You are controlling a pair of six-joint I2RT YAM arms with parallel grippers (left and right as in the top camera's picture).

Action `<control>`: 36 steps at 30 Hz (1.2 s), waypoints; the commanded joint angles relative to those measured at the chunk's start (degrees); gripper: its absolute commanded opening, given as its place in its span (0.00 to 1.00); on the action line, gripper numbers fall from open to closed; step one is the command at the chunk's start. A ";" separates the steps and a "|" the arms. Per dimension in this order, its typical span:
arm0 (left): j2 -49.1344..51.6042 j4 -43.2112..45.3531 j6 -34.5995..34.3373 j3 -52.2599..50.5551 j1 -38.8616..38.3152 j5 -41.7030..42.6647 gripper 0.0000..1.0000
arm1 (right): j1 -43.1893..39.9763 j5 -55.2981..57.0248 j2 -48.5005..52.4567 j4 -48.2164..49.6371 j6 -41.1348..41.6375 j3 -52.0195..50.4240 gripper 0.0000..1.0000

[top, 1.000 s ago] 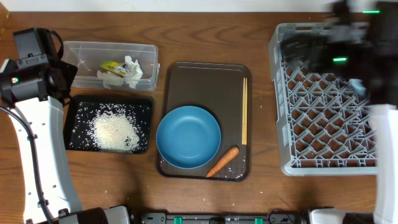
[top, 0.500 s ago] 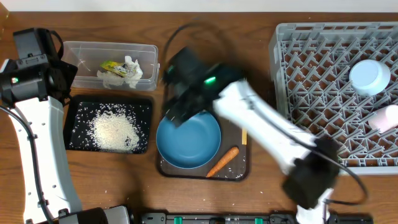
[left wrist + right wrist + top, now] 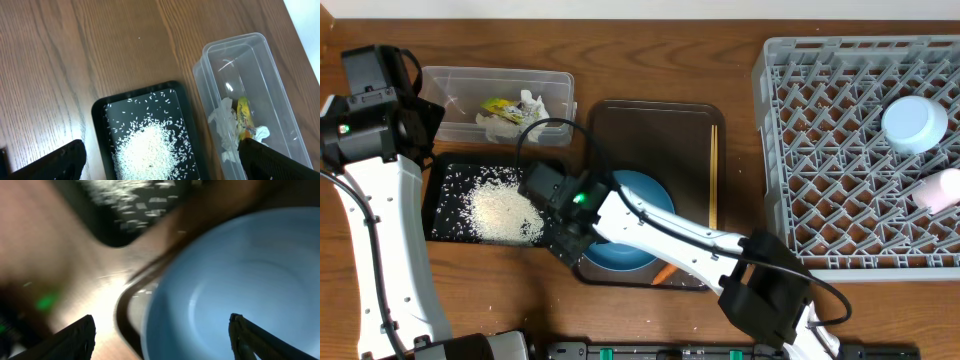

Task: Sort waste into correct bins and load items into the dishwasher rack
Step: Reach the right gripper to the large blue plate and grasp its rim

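In the right wrist view my right gripper (image 3: pixel 162 340) is open, its fingers astride the left rim of the large round blue dish (image 3: pixel 235 280). From overhead the right arm (image 3: pixel 650 225) crosses that dish (image 3: pixel 645 205). An orange carrot (image 3: pixel 666 270) peeks out beside it, and chopsticks (image 3: pixel 713 180) lie along the right side. My left gripper (image 3: pixel 162 165) hangs open high above the black tray (image 3: pixel 100 130) of rice (image 3: pixel 147 150). The clear tub (image 3: pixel 235 65) holds white paper (image 3: pixel 225 125) and a yellow-green wrapper (image 3: pixel 243 117). In the grey rack (image 3: pixel 820 150) sit a light-blue bowl (image 3: pixel 915 122) and a pink cup (image 3: pixel 942 190).
The dish, carrot and chopsticks lie on a dark brown serving tray (image 3: pixel 650 125) in the middle of the wooden table. A few rice grains are scattered on the wood below the black tray (image 3: pixel 445 170). The left arm (image 3: pixel 375 170) stands along the left edge.
The right arm has swung from over the rack across the table to the blue dish's left edge. The bowl and cup now show in the rack. The left arm has not moved.
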 commanded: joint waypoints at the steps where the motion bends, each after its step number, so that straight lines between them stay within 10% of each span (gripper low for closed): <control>1: 0.20 -0.07 0.72 -0.24 0.26 -1.36 0.99 | -0.85 9.44 0.17 -0.35 5.51 0.09 0.84; 13: 0.20 -0.09 0.72 -0.24 0.26 -1.36 0.99 | -13.20 17.31 -2.36 -5.18 5.51 0.22 0.94; 20: 0.20 -0.07 0.72 -0.24 0.26 -1.38 0.99 | -20.70 -8.28 -3.45 -4.52 -3.82 0.15 0.99; 25: 0.20 -0.07 0.72 -0.24 0.26 -1.36 0.99 | -18.49 -24.39 -3.43 -4.04 -16.52 0.07 0.94; 36: 0.20 -0.07 0.72 -0.24 0.26 -1.36 0.99 | -4.04 -4.31 -3.34 -1.09 -4.35 -2.49 0.65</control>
